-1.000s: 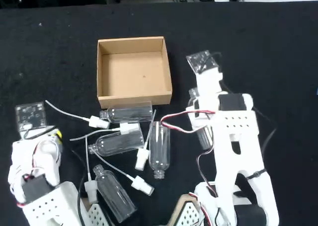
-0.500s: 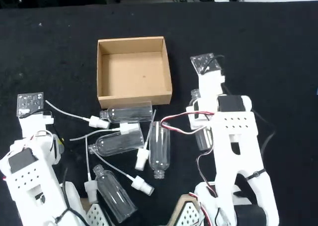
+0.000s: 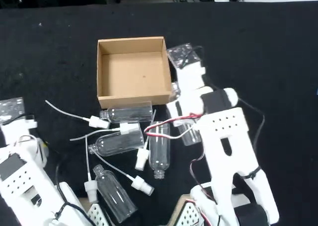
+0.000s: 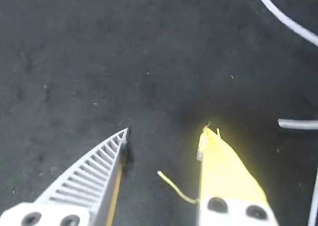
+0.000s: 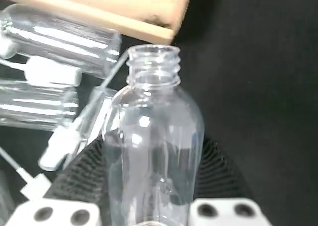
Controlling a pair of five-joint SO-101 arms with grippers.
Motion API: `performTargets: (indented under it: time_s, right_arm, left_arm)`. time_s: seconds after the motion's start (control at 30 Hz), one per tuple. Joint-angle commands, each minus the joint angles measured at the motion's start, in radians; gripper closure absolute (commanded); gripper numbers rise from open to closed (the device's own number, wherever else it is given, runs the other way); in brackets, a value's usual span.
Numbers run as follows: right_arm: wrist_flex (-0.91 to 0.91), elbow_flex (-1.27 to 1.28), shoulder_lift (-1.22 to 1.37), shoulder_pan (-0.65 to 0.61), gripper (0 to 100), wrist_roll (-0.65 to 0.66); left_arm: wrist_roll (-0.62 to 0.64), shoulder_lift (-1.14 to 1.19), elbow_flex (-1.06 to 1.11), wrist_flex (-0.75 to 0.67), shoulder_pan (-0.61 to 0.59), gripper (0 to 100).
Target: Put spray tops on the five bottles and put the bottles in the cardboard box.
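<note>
Bright, even overhead light; white glints on the bottle [image 5: 154,151]; faint shadows on the table [image 4: 74,62].

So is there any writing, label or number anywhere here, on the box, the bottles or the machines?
No text can be read anywhere.
The cardboard box is plain, with no print.
The clear bottles carry no labels.
The spray tops are blank white.
The white arm shows holes and wires, but no lettering that can be read.

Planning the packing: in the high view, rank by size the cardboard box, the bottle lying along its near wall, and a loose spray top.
1. cardboard box
2. bottle
3. spray top: long tube, but far slimmer
</note>
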Motion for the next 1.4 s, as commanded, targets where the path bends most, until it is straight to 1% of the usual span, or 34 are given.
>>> performTargets:
  time_s: [0.0,0.13,0.2,0.27,0.33,0.43,0.53,0.67,0.77,0.83,0.9,0.97,1.03,1.1,1.17,1.27,1.37]
  right_arm:
    - [0.000,0.036,-0.021,0.100,91.7,0.078]
    - [0.003,0.051,-0.021,0.106,91.7,0.081]
    - [0.012,0.022,-0.028,0.063,91.7,0.080]
    - [0.035,-0.027,-0.047,-0.006,91.7,0.069]
    - [0.041,-0.091,-0.054,-0.109,91.7,0.000]
    - [-0.009,-0.170,-0.013,-0.278,92.0,-0.124]
    - [-0.054,-0.217,0.071,-0.407,92.0,-0.124]
    - [-0.112,-0.325,0.202,-0.489,92.0,-0.132]
    - [-0.068,-0.412,0.263,-0.502,92.0,-0.132]
    - [0.014,-0.443,0.263,-0.450,92.0,-0.132]
    - [0.089,-0.443,0.240,-0.356,92.0,-0.129]
    - [0.143,-0.406,0.211,-0.215,92.0,-0.123]
    - [0.150,-0.331,0.174,-0.064,92.0,-0.120]
    - [0.110,-0.214,0.130,0.060,92.0,-0.077]
    - [0.034,-0.062,0.067,0.129,92.0,-0.032]
    - [-0.137,0.179,-0.039,0.181,92.0,-0.002]
    - [-0.258,0.331,-0.102,0.196,91.7,-0.002]
  left_arm:
    - [-0.052,0.003,-0.084,0.084,0.082,79]
    - [-0.048,0.003,-0.125,0.138,0.127,79]
    - [-0.037,0.003,-0.148,0.143,0.122,79]
    - [0.003,0.003,-0.173,0.144,0.076,79]
    - [0.023,0.005,-0.188,0.144,0.027,79]
    - [0.028,0.051,-0.209,0.135,-0.045,79]
    - [0.025,0.160,-0.272,0.133,-0.117,79]
    - [0.026,0.319,-0.381,0.135,-0.214,79]
    - [0.023,0.396,-0.409,0.135,-0.255,79]
    - [0.023,0.420,-0.409,0.135,-0.254,79]
    - [0.023,0.423,-0.407,0.140,-0.239,79]
    - [0.023,0.423,-0.406,0.146,-0.200,79]
    - [0.023,0.423,-0.414,0.181,-0.153,79]
    - [0.021,0.422,-0.417,0.229,-0.085,79]
    - [0.021,0.422,-0.417,0.273,-0.010,79]
    - [0.025,0.422,-0.417,0.324,0.087,79]
    - [0.028,0.422,-0.410,0.348,0.137,79]
